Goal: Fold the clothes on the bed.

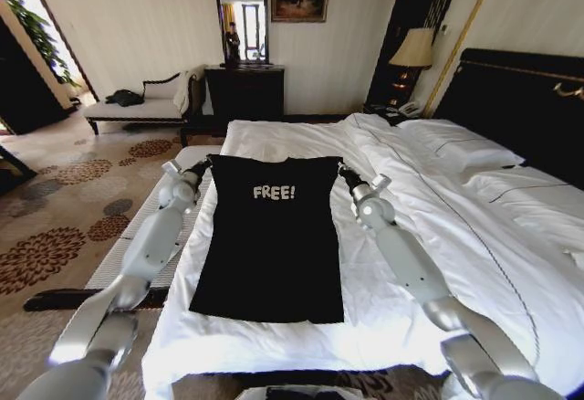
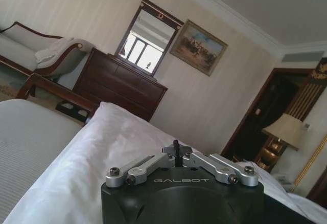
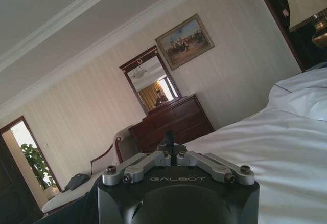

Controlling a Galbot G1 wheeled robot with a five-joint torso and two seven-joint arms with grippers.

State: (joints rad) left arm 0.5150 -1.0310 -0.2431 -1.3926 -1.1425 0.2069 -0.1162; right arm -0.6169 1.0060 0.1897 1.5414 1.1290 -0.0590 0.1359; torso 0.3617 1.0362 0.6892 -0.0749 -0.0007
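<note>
We are handling a black T-shirt, and we are judging it light, soft and limp: it is likely going to sag and crease wherever it is lifted, and it may drag on the sheet rather than slide cleanly. The best holds look like the two shoulder corners, where the cloth is doubled at the seams. It is held up by the shoulders, front toward us, near the foot edge of the bed, toward the bed's left side, with white "FREE!" lettering on the chest and its hem squared toward us. Our left gripper is reaching to the left shoulder and our right gripper to the right shoulder; both sets of fingers are looking pressed together, apparently pinching the shirt's shoulder cloth.
</note>
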